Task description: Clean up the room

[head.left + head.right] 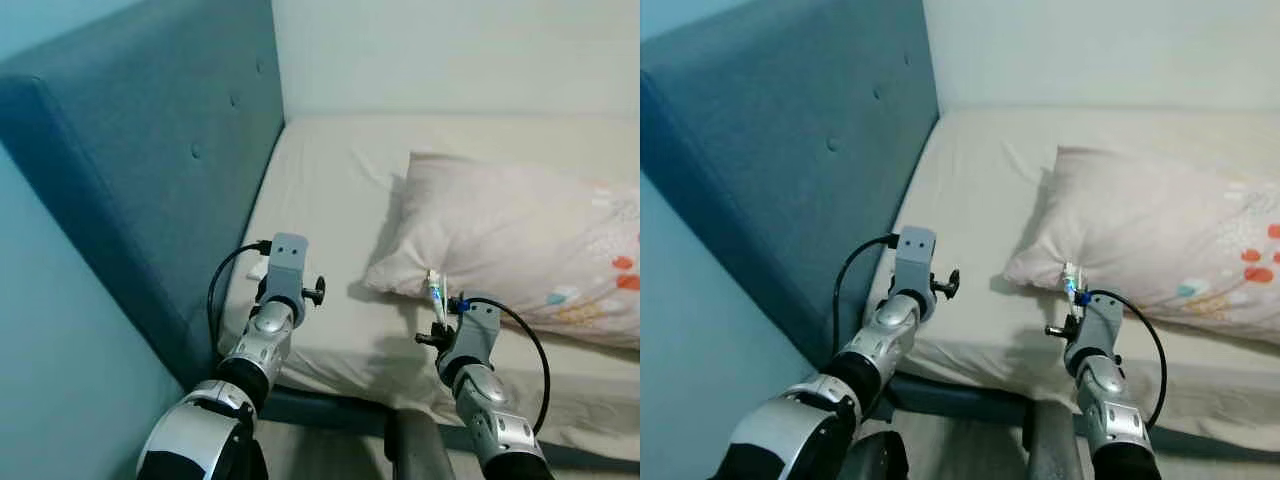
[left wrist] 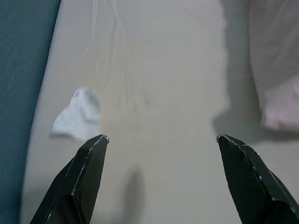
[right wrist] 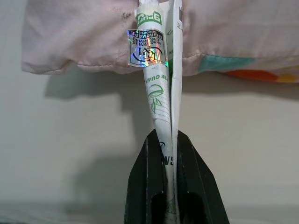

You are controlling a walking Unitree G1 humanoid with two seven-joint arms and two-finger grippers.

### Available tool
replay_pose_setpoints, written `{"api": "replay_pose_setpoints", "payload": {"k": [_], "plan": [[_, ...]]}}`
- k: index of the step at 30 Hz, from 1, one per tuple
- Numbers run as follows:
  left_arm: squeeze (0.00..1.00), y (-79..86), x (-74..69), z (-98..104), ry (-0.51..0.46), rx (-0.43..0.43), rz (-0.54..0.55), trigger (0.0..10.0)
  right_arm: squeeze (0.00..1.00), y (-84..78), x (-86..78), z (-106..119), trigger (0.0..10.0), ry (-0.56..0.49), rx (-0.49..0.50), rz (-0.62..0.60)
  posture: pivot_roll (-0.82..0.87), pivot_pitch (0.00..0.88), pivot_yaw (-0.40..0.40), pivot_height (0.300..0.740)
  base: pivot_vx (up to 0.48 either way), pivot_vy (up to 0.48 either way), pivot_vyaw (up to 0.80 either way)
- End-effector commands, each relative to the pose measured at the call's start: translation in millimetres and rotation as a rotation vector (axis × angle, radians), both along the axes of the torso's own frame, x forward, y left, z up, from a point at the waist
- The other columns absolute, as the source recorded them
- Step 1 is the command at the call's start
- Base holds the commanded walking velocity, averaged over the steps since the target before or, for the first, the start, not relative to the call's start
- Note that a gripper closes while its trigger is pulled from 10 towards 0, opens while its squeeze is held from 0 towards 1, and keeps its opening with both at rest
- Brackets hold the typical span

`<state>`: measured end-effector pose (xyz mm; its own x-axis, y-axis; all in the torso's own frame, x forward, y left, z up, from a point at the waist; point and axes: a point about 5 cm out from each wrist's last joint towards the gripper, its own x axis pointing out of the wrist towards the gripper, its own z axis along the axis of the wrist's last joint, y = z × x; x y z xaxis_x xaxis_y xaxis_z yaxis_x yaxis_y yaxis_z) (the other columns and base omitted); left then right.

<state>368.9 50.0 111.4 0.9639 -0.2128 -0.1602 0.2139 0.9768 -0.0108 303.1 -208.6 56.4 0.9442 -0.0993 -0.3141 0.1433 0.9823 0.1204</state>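
Two bits of litter are what I can make out on the bed (image 1: 330, 200) so far. One is a folded white paper wrapper (image 3: 161, 88) with green print and a shiny sticker, and my right gripper (image 3: 169, 154) is clenched on it, both black fingers pressed flat against its lower end. From the head camera that gripper (image 1: 440, 318) sits near the front edge of the mattress, with the wrapper (image 1: 436, 293) standing up out of it just in front of the near corner of the pillow (image 1: 520, 250). I cannot tell whether the wrapper touches the pillow.

My left gripper (image 2: 161, 144) is released, fingers spread wide over bare sheet. Just beside its left finger lies a small crumpled white scrap (image 2: 78, 114), tissue or cloth, I cannot tell which. It rests on the sheet along the bed's left edge, close to the blue padded headboard (image 1: 150, 150). The left arm (image 1: 275, 300) is held out over that same front left corner.

My judgement: the job is at an early stage. One piece is in hand but not yet put anywhere, since no bin is in sight. The white scrap is not yet picked up and is within easy reach of the open claw. The pillow lies skewed and may want straightening
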Motion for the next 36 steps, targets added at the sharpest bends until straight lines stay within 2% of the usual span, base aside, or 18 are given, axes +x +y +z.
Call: {"api": "replay_pose_setpoints", "payload": {"k": [1, 3, 5, 8, 11, 14, 15, 18, 21, 24, 26, 29, 30, 31, 32, 35, 36], "plan": [[0.00, -5.3, 7.4, 16.5, -0.042, 0.028, -0.025, 10.0, 0.00, 6.1, -6.0, -1.9, 10.0, -0.001, 0.034, 0.002, -0.15, 0.227, 0.120, 0.560, 0.000, 0.000, 0.00], [0.00, -5.3, 7.4, 16.5, -0.042, 0.028, -0.025, 10.0, 0.00, 6.1, -6.0, -1.9, 10.0, -0.001, 0.034, 0.002, -0.15, 0.227, 0.120, 0.560, 0.000, 0.000, 0.00], [0.00, -4.7, 18.2, 39.0, -0.099, 0.081, -0.017, 10.0, 0.00, 12.9, -14.8, 5.3, 10.0, -0.037, 0.047, 0.005, -0.16, 0.283, 0.151, 0.550, 0.000, 0.000, 0.00], [0.00, -2.4, 22.2, 46.2, -0.114, 0.121, -0.002, 10.0, 0.00, 16.2, -19.8, 8.6, 10.0, -0.051, 0.054, 0.008, -0.18, 0.310, 0.165, 0.545, 0.000, 0.000, 0.00], [0.00, 12.8, 30.3, 55.2, -0.119, 0.224, 0.074, 10.0, 0.00, 26.9, -42.2, 22.9, 10.0, -0.100, 0.071, 0.021, -0.23, 0.407, 0.200, 0.525, 0.000, 0.000, 0.00], [0.00, 17.9, 31.9, 56.1, -0.115, 0.241, 0.100, 10.0, 0.00, 28.9, -48.9, 27.5, 10.0, -0.113, 0.072, 0.023, -0.23, 0.416, 0.202, 0.520, 0.000, 0.000, 0.00], [0.00, 24.4, 33.3, 56.0, -0.105, 0.259, 0.131, 10.0, 0.00, 30.3, -57.4, 33.7, 10.0, -0.135, 0.083, 0.020, -0.25, 0.446, 0.206, 0.516, 0.000, 0.000, 0.00], [0.00, 30.1, 34.4, 55.8, -0.091, 0.261, 0.154, 10.0, 0.00, 30.8, -64.0, 40.4, 10.0, -0.155, 0.089, 0.022, -0.26, 0.479, 0.206, 0.516, 0.000, 0.000, 0.00], [0.00, 42.3, 38.0, 60.0, -0.066, 0.237, 0.212, 10.0, 0.00, 34.7, -84.2, 66.3, 10.0, -0.222, 0.099, 0.045, -0.32, 0.555, 0.204, 0.516, 0.000, 0.000, 0.00], [0.00, 45.5, 39.6, 63.7, -0.063, 0.216, 0.234, 10.0, 0.00, 36.2, -88.7, 73.5, 10.0, -0.236, 0.101, 0.052, -0.32, 0.561, 0.202, 0.516, 0.000, 0.000, 0.00], [0.00, 54.2, 45.0, 79.8, -0.091, 0.169, 0.293, 10.0, 0.00, 39.2, -98.2, 87.7, 10.0, -0.260, 0.112, 0.065, -0.34, 0.601, 0.190, 0.516, 0.000, 0.000, 0.00], [0.00, 57.8, 47.5, 89.0, -0.112, 0.149, 0.318, 10.0, 0.00, 41.2, -103.0, 93.7, 10.0, -0.266, 0.115, 0.075, -0.35, 0.615, 0.186, 0.516, 0.000, 0.000, 0.00], [0.00, 61.0, 50.1, 100.5, -0.144, 0.131, 0.339, 10.0, 0.00, 43.3, -107.3, 98.7, 10.0, -0.271, 0.117, 0.082, -0.37, 0.629, 0.182, 0.516, 0.000, 0.000, 0.00], [0.00, 61.0, 50.1, 100.5, -0.144, 0.131, 0.339, 10.0, 0.00, 43.3, -107.3, 98.7, 10.0, -0.271, 0.117, 0.082, -0.37, 0.629, 0.182, 0.516, 0.000, 0.000, 0.00], [0.00, 62.5, 52.2, 111.7, -0.177, 0.118, 0.354, 10.0, 0.00, 45.2, -111.5, 102.8, 10.0, -0.270, 0.119, 0.086, -0.37, 0.641, 0.179, 0.516, 0.000, 0.000, 0.00], [0.00, 63.1, 53.5, 120.2, -0.204, 0.114, 0.363, 10.0, 0.00, 46.4, -116.0, 106.7, 10.0, -0.272, 0.121, 0.087, -0.38, 0.652, 0.174, 0.516, 0.000, 0.000, 0.00], [0.00, 63.4, 54.6, 128.7, -0.232, 0.114, 0.374, 10.0, 0.00, 47.3, -119.6, 109.3, 10.0, -0.267, 0.124, 0.088, -0.39, 0.662, 0.170, 0.516, 0.000, 0.000, 0.00]]}}
